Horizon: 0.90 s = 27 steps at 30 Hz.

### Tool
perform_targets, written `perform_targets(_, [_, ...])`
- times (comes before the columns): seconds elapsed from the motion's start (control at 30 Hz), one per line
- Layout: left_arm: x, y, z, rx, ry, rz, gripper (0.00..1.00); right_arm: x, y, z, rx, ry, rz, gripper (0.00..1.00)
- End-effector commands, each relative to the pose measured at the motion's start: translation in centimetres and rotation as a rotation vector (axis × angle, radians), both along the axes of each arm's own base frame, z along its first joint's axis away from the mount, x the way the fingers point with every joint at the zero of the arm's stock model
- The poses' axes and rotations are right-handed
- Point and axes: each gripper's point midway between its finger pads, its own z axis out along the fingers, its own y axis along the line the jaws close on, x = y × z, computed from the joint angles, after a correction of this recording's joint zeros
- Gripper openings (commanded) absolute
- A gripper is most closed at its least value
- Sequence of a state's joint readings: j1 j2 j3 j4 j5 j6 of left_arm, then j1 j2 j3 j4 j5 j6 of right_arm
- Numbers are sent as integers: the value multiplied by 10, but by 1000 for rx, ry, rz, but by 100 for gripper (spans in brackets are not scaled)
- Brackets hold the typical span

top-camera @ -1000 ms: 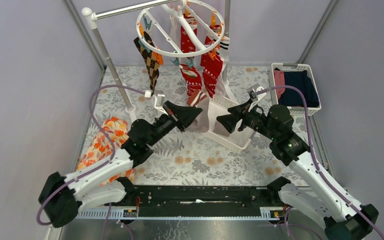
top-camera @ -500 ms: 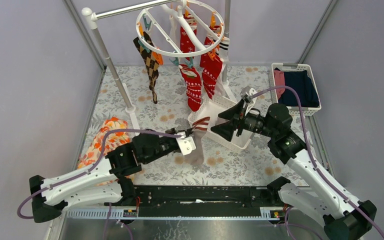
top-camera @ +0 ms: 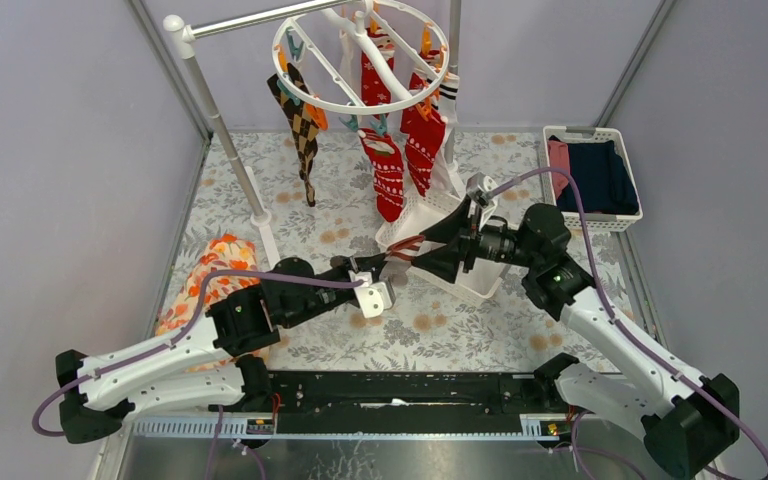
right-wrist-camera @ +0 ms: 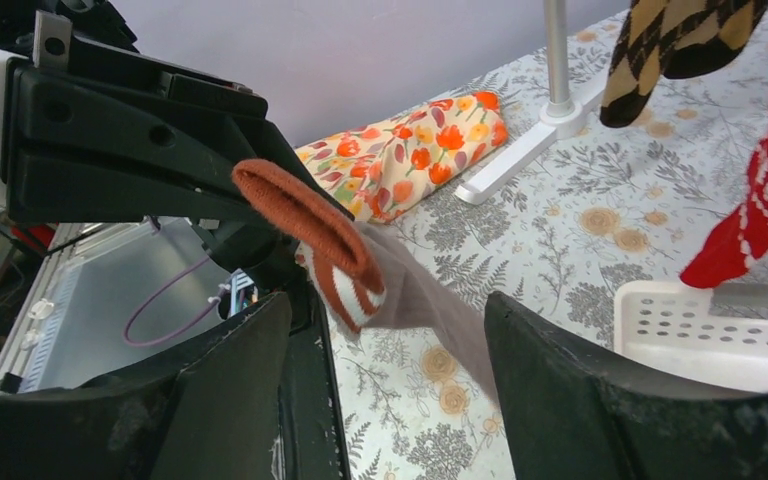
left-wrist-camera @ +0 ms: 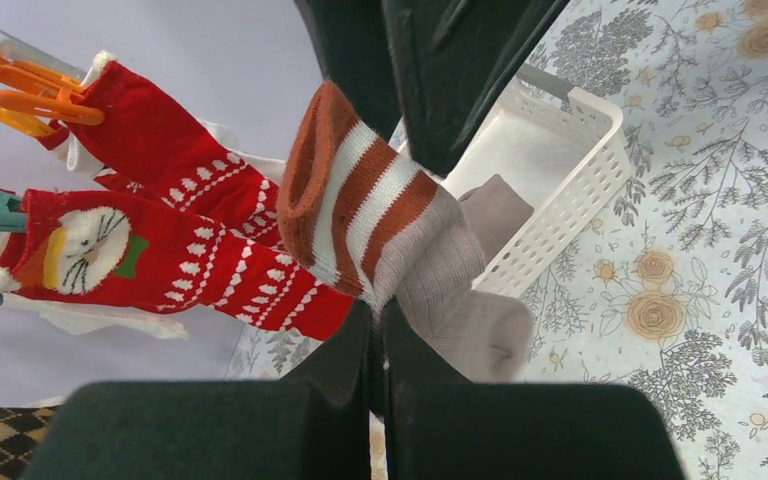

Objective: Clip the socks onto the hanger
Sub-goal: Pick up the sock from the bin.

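Left end effector [left-wrist-camera: 375, 325] clamps sock [left-wrist-camera: 370, 215]; right [right-wrist-camera: 385, 320] agape.

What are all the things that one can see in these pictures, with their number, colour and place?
hanger: one, white ring with orange and teal clips, far side
red patterned socks: at least three, red and white, clipped to the hanger
argyle sock: one, brown, black and tan, clipped at the hanger's left
striped-cuff sock: one, taupe with orange and white cuff, held in the middle
near basket: one, white, middle, a taupe sock inside
far basket: one, white, far right, navy and pink clothes inside
floral cloth: one, orange, left side
pole: one, grey, far left
left end effector: black, shut on the striped-cuff sock
right end effector: black, open, at that sock's cuff
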State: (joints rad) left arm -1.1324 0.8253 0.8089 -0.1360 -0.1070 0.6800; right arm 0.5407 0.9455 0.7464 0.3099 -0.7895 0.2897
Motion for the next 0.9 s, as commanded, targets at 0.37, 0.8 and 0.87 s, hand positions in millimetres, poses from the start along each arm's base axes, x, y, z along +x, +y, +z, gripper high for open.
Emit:
perform_targets(0.37, [-19, -8, 3, -193, 119, -60, 11, -15, 11, 30, 110, -83, 79, 0])
perform_targets(0.8, [-65, 46, 21, -712, 248, -165, 74, -21, 9, 31, 97, -91, 88, 0])
perform_targets(0.87, [-71, 47, 15, -730, 189, -213, 75, -22, 10, 33, 103, -81, 94, 0])
